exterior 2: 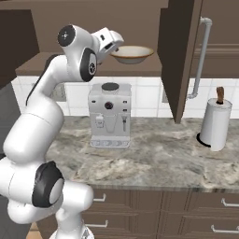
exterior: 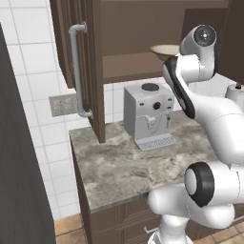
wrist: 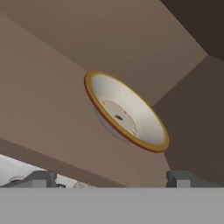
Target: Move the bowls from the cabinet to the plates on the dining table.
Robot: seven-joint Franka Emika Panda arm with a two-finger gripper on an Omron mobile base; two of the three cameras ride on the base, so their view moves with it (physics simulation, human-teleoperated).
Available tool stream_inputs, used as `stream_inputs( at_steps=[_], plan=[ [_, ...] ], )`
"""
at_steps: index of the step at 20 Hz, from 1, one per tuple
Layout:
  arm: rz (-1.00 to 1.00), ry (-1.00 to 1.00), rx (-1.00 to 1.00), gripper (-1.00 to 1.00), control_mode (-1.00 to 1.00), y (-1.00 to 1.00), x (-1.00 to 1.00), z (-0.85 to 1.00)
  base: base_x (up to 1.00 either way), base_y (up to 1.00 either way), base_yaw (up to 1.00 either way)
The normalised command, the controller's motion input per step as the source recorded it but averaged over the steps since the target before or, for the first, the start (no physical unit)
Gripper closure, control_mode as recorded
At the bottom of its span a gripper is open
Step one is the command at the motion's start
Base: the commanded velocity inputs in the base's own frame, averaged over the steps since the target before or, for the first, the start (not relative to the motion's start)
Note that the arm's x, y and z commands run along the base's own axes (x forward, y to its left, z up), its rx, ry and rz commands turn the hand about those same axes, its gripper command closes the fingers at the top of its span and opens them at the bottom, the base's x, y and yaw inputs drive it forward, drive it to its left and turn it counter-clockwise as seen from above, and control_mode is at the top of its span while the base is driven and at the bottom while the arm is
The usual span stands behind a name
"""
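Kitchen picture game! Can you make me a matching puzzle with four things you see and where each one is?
Things:
1. bowl
2. coffee machine
3. paper towel roll
4. tool

Places:
A. on the counter, far right, past the open cabinet door
B. on the shelf inside the cabinet
C. up at the shelf, open, next to the bowl
D. on the counter, right below the cabinet shelf

Pairs: 1-B, 2-D, 3-A, 4-C
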Motion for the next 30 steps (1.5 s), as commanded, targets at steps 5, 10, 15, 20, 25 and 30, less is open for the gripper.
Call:
stream_inputs(
  at_steps=[5, 10, 15, 20, 25, 30],
  plan=[
    [0.00, 0.02, 0.00, -1.00, -1.00, -0.07, 0.43, -0.03, 0.00, 0.00, 0.00],
    [0.00, 0.01, 0.00, -1.00, -1.00, -0.03, 0.38, -0.06, 0.00, 0.00, 0.00],
    [0.01, 0.02, 0.00, -1.00, -1.00, -0.02, 0.32, -0.09, 0.00, 0.00, 0.00],
    [0.02, 0.01, 0.00, -1.00, -1.00, -0.06, 0.25, -0.09, 0.00, 0.00, 0.00],
    [0.01, 0.00, 0.00, -1.00, -1.00, -0.05, 0.25, -0.04, 0.00, 0.00, 0.00],
    [0.01, 0.00, 0.00, -1.00, -1.00, -0.04, 0.25, -0.07, 0.00, 0.00, 0.00]
  ],
)
